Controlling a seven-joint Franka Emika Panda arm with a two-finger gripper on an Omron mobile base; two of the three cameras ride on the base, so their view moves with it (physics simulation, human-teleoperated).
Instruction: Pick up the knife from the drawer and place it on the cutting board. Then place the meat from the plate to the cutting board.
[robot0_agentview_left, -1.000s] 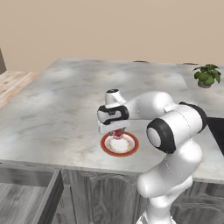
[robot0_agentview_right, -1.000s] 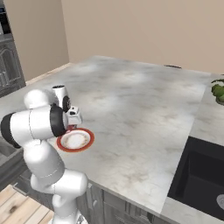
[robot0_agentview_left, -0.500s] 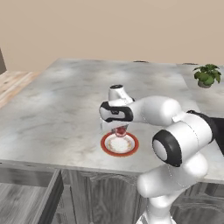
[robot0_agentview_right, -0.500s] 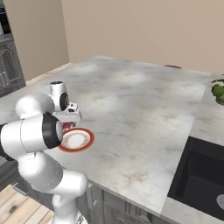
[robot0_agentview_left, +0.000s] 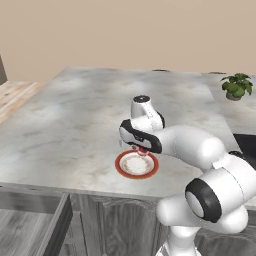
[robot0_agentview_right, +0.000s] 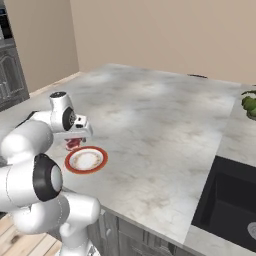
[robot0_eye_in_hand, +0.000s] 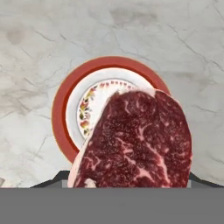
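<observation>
Grey marble counter (robot0_agentview_left: 75, 125) fills the scene, potted plant (robot0_agentview_left: 236, 86) at far right edge. Plate (robot0_agentview_left: 136, 164) sits near the front edge, its centre bare. Gripper (robot0_agentview_left: 142, 150) hangs just above the plate, clamped on the meat (robot0_eye_in_hand: 140, 140), which is lifted clear

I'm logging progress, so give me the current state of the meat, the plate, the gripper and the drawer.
meat: lifted off the plate, held in the gripper
plate: bare, flat on the counter
gripper: jaws shut on the meat, above the plate
drawer: open
</observation>
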